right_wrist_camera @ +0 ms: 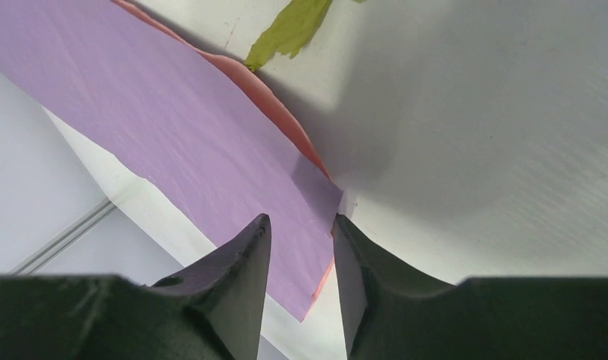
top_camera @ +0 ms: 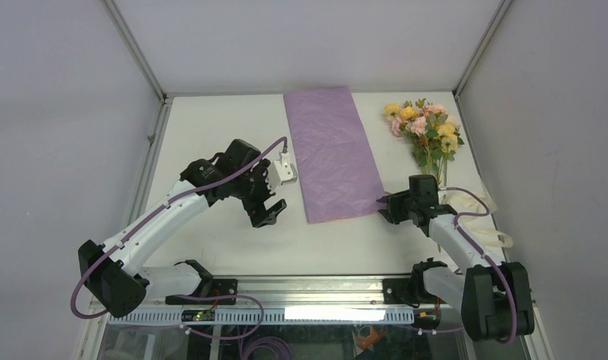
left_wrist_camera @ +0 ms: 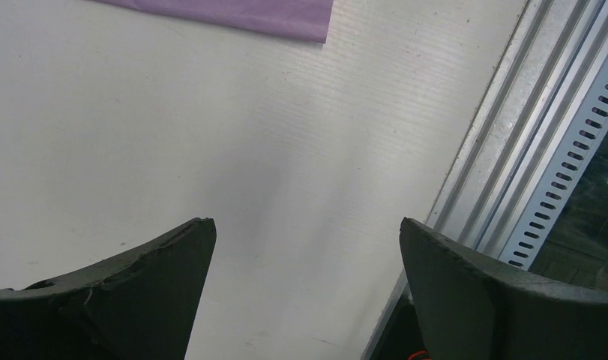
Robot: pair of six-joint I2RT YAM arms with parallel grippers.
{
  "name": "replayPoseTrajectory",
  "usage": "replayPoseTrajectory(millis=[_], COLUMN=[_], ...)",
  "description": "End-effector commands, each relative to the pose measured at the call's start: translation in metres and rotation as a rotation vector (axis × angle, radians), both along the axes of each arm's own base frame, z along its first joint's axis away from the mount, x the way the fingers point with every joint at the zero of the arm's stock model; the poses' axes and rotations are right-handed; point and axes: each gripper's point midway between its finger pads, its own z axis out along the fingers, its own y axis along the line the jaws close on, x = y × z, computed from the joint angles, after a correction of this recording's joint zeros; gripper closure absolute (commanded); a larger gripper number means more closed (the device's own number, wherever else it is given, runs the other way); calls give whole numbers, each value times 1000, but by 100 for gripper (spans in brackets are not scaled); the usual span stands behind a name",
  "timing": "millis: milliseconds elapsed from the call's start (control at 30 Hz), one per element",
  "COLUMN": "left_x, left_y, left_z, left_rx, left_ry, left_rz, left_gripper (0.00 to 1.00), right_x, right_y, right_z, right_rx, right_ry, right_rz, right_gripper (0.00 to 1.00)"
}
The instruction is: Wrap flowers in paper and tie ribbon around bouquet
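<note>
1. The paper [top_camera: 330, 154] lies flat on the tabletop [top_camera: 211, 142], purple face up. Its long sides run from the far edge toward the arms.
2. The flowers [top_camera: 424, 127] lie to the right of the paper and apart from it. The blooms point toward the far edge and the stems toward the near one.
3. The ribbon [top_camera: 489, 202] lies in loose loops near the stems, beside the right arm [top_camera: 454, 240].
4. We see the left jaws standing wide apart above bare tabletop, near the paper's near left corner and touching nothing.
5. The right jaws sit at the paper's near right corner, with only a narrow gap between the 2 fingers [right_wrist_camera: 248, 255].
6. That corner shows in the gap, and the edge beside it is raised, showing its pink underside.
7. The right jaws are not pinching the paper.
</note>
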Motion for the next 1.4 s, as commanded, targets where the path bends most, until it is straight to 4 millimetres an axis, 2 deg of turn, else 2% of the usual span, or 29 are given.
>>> replayPoseTrajectory(millis=[0,100,167,333,700,1133,1367], left_x=[6,7,7,7,8,6,6], left_y=[-8,-7,-7,-8,-9,-5,-5], left_z=[18,17,17,16,18,14,14], left_rx=[-45,-41,-41,-43,-45,-31,-31], left_ry=[-64,-66,-65,-61,-65,-75,-77], left_rz=[-19,-17,-19,-27,-29,-37,-41], left_gripper=[1,1,1,1,1,1,1], right_x=[11,5,-5,-22,14,17,25], right_y=[2,0,-2,6,15,13,13], right_z=[1,1,1,-5,3,3,1], right_rx=[1,-23,-36,41,75,66,66], right_ry=[-29,9,46,66,-46,-43,-73], right_rz=[7,28,41,16,28,25,18], right_gripper=[60,60,55,48,52,54,54])
